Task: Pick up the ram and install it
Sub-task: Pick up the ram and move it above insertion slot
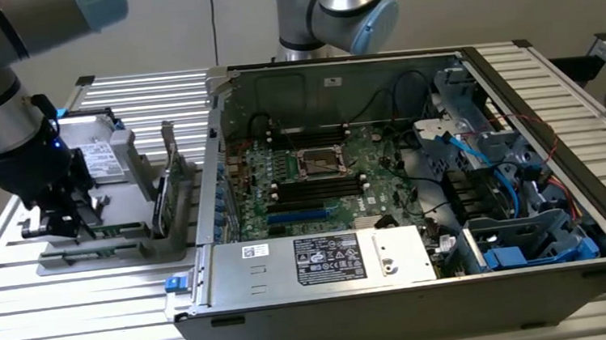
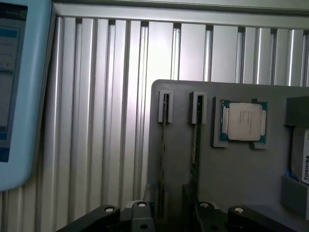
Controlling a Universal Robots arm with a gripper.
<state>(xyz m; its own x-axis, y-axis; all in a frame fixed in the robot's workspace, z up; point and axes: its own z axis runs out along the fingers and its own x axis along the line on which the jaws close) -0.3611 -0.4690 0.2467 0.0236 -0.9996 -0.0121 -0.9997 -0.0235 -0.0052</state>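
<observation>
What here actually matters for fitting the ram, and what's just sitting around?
For the job:
- the ram, standing in the grey tray
- the hand, close by the tray
- the open computer and its memory slots

Lying about:
- processor chip
- hard drive
- expansion card
- screen

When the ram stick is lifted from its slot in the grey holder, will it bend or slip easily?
The ram is a thin green board standing on edge in the grey holder, so it is probably light and fairly stiff, yet may flex if twisted. Seen edge-on it is very narrow, so it could tilt or slip in a loose grasp.
</observation>
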